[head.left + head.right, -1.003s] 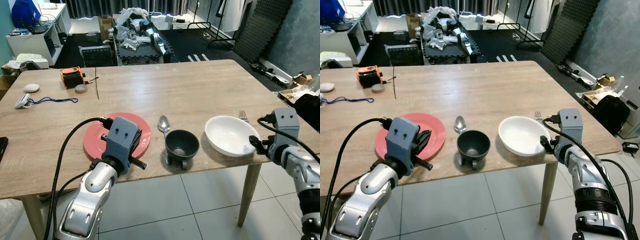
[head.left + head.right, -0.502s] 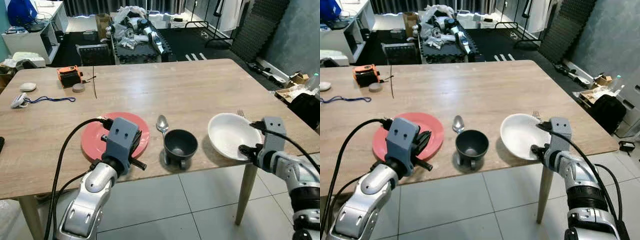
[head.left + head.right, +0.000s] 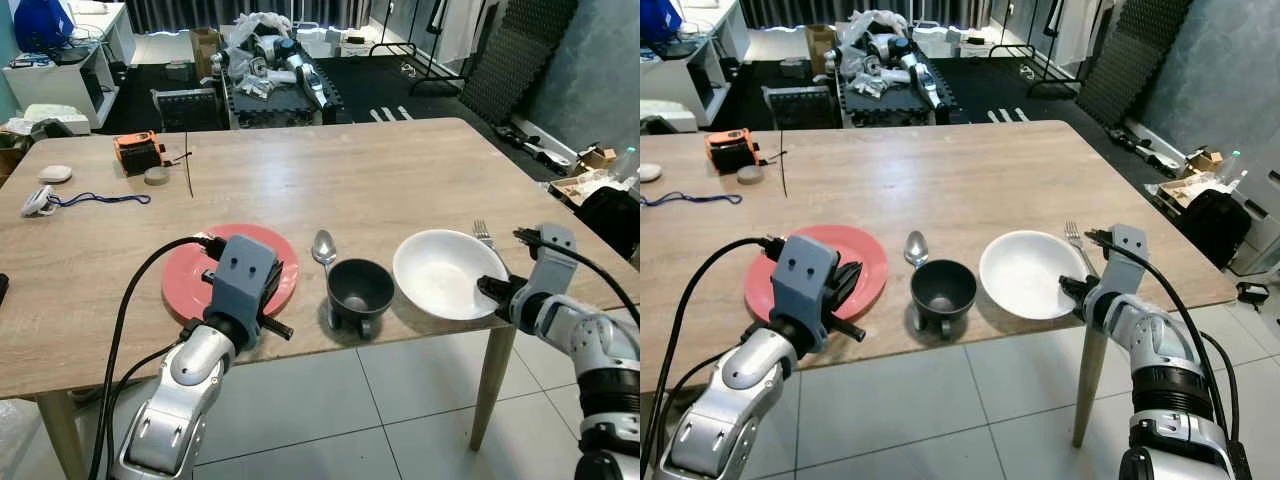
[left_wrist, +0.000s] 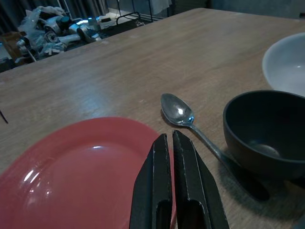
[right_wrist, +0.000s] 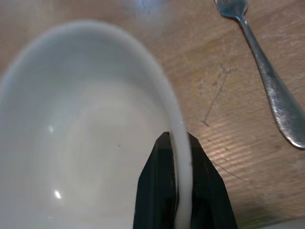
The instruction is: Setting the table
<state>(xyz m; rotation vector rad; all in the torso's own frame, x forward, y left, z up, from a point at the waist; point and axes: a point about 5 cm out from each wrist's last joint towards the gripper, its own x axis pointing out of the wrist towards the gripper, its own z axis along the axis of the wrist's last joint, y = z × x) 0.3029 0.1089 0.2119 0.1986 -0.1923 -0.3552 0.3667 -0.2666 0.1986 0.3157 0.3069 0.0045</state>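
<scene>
Wooden table [image 3: 380, 180] carries an empty white bowl [image 3: 442, 272], its rim pinched by the right gripper [image 5: 177, 200]; left gripper [image 4: 174, 191], fingers together and empty-handed, hovers over the bare red plate [image 4: 81, 176] beside the black cup [image 4: 264, 131].

An orange device [image 3: 138, 152] sits at the table's [image 3: 340, 170] far left beside a small disc [image 3: 156, 176], a black cable [image 3: 188, 165], a blue cord [image 3: 98, 198] and a white puck [image 3: 54, 174]. Cluttered mats [image 3: 270, 80] lie beyond.

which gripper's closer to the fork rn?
Right. The right gripper has its jaws clamped on the white bowl's rim, with the fork just beside that rim. The left gripper sits over the red plate, across the setting.
</scene>
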